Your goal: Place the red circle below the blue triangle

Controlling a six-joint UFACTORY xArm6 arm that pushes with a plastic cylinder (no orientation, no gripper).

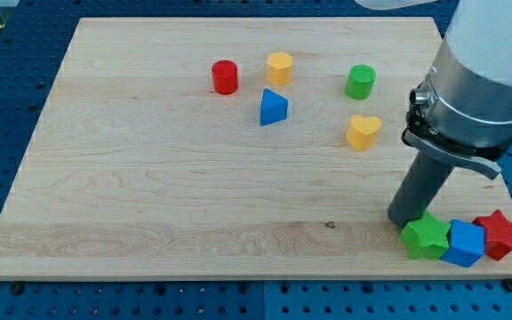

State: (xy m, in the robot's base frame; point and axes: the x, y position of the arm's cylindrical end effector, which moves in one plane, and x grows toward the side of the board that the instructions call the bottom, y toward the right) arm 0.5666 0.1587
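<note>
The red circle (225, 76) stands near the view's top, left of centre. The blue triangle (273, 108) lies just below and to the right of it, a small gap apart. My tip (402, 219) rests on the board at the view's lower right, far from both, touching or nearly touching the green star (426, 236).
A yellow hexagon (280, 68) stands right of the red circle. A green circle (360, 82) and a yellow heart (363, 131) lie further right. A blue cube (466, 243) and a red star (497, 234) sit by the green star at the lower right edge of the wooden board (149, 196).
</note>
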